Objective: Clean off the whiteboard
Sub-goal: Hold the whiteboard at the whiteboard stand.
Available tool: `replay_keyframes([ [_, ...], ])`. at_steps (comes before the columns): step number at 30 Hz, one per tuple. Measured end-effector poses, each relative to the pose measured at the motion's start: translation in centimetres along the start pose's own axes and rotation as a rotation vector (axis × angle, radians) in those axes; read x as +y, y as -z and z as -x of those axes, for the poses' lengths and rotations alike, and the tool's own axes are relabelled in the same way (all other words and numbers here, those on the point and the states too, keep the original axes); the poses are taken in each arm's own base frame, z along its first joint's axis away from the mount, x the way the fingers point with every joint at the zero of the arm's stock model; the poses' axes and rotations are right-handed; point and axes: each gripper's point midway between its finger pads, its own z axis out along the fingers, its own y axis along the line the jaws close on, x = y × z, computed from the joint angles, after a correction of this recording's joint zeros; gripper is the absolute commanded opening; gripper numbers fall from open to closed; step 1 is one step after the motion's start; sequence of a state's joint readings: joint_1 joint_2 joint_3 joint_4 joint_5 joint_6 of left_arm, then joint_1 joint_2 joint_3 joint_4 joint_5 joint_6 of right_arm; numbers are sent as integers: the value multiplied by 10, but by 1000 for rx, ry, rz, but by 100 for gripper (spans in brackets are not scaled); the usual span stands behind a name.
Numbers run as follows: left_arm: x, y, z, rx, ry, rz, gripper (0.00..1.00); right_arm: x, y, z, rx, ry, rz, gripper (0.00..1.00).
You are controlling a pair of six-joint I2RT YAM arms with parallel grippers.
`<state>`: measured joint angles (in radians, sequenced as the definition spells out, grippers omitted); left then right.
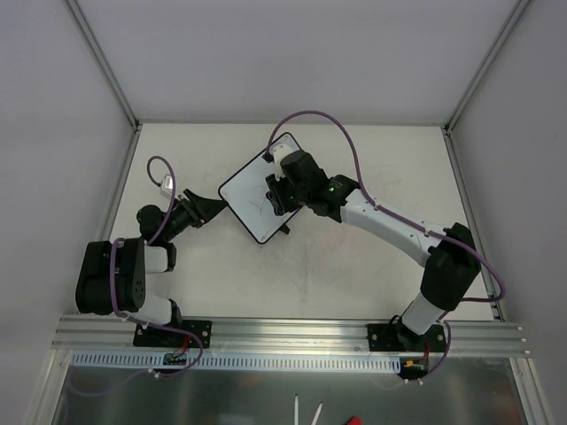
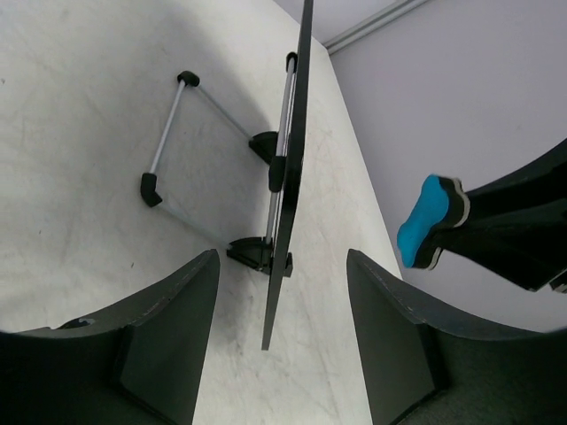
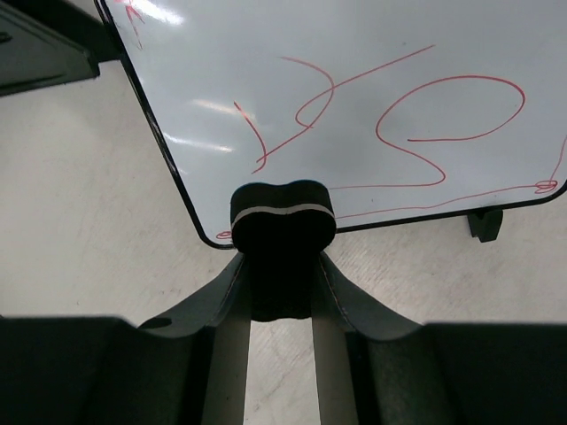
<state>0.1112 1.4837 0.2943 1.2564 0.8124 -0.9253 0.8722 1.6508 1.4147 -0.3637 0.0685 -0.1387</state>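
The whiteboard (image 1: 252,197) stands tilted on its small black feet mid-table, red scribbles on its face (image 3: 372,80). In the left wrist view it shows edge-on (image 2: 294,159). My left gripper (image 1: 211,205) is open, and its fingers straddle the board's near corner (image 2: 282,255) with a gap on each side. My right gripper (image 1: 282,188) is shut on the black bone-shaped eraser (image 3: 282,217), which hovers at the board's lower edge. The eraser's blue felt side (image 2: 423,221) faces the board, apart from it.
A wire stand (image 2: 166,133) props the board from behind, with black feet (image 2: 252,252) on the table. A white cable connector (image 1: 166,186) hangs over the left arm. Grey walls and metal posts (image 1: 104,62) enclose the table; an aluminium rail (image 1: 292,335) runs along its near edge.
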Motion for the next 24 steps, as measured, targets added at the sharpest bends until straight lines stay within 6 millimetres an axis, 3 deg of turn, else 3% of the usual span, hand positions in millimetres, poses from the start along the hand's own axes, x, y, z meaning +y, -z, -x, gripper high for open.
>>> replay_keyframes([
  [4,1,8,-9,-19,-15,22,61,2,-7,9,-6,-3,8,0],
  [14,-4,1,-25,-2,-46,19,61,11,-29,40,-39,-8,35,0],
  [19,21,3,-43,20,17,98,58,14,-33,57,-68,-9,40,0],
  [24,44,2,-68,79,99,170,48,19,-39,69,-86,-4,52,0],
])
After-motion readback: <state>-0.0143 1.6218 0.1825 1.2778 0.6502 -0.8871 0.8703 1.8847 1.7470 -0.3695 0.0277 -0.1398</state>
